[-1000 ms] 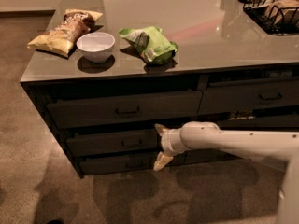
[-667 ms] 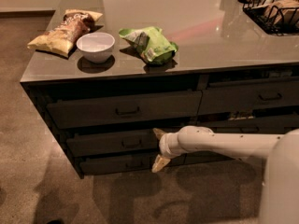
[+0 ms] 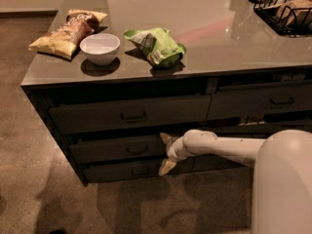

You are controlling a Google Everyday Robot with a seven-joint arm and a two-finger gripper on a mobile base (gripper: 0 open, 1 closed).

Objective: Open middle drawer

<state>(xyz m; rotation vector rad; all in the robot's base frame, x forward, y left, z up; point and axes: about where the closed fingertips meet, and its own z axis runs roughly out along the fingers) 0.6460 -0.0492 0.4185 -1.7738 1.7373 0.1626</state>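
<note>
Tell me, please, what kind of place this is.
Probably a kitchen or an office break area: a glossy counter with a white bowl and a green snack bag on it. The robot's open pincer is low, at the front of the middle drawer under that counter.

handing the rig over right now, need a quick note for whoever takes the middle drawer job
Gripper: open, fingers one above the other, low at the right end of the middle drawer's front, to the right of its handle and not on it.
Middle drawer: left stack, under the taller top drawer; its inside does not show, so it is not opened.
Done: gripper is at the drawer front.
Left: probably shift to the handle, grip it and pull the drawer out.
</note>
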